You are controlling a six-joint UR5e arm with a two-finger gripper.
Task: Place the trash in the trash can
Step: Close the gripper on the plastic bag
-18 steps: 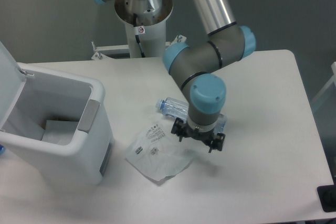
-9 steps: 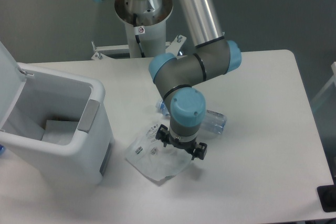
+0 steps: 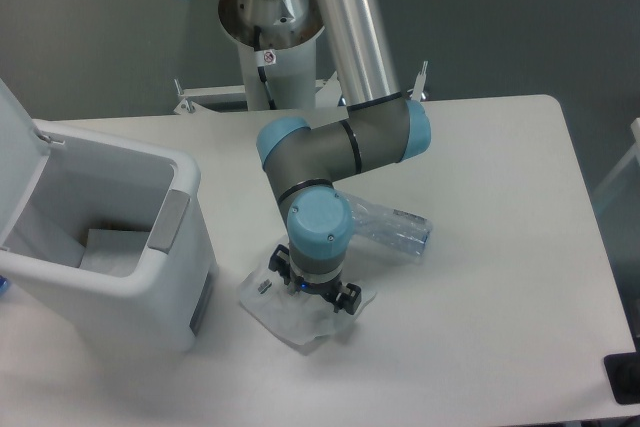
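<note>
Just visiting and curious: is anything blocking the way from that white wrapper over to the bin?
Nothing visible does. The wrapper lies under the end effector, right beside the trash can. Bare table separates them, and the hinged lid stands open. The bottle lies on the far side.
</note>
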